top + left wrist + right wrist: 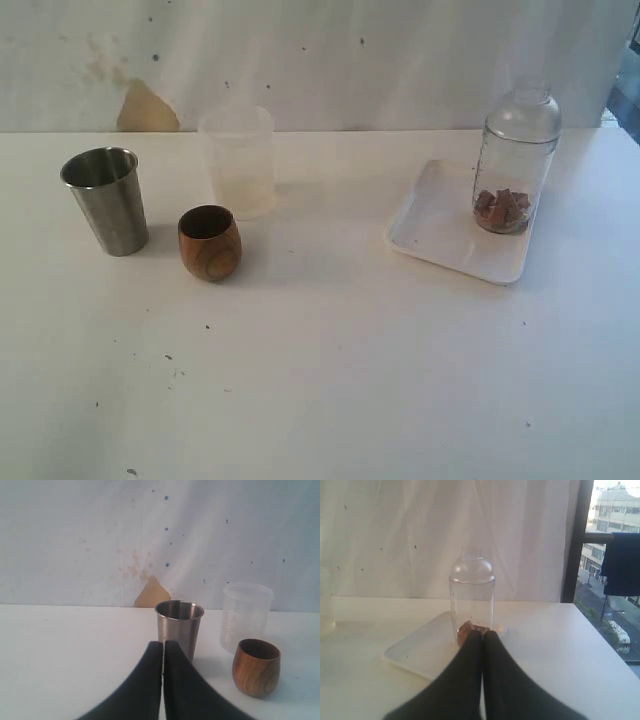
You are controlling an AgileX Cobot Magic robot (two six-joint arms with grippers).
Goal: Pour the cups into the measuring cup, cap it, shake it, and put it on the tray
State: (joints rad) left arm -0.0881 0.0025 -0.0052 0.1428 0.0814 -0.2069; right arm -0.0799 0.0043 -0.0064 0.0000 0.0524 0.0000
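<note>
Two cups stand near each other on the left part of the white table (320,380). One is a shiny steel tumbler (105,200). The other is a small round wooden cup (210,243). They are close but do not touch, and both stand up straight. Behind them, nearer the wall (320,50), a frosted cup (238,160) also stands up straight.

Well apart from them, on the right side of the table, lies the white tray (430,235). The tall clear measuring cup (515,150) stands up straight on the right part of the tray. A round clear cap (527,105) sits on top of it. Some little brown pieces (502,210) lie at the bottom inside it.

The left gripper (163,645) shows only in the left wrist view. Its two black fingers are pressed together with nothing between them. The steel tumbler stands beyond the tips, and the gripper does not hold it.

The right gripper (482,632) shows only in the right wrist view. Its fingers are pressed together too, and they hold nothing. The measuring cup on the tray stands beyond its tips. A window (615,580) with a street outside also shows in that view.
</note>
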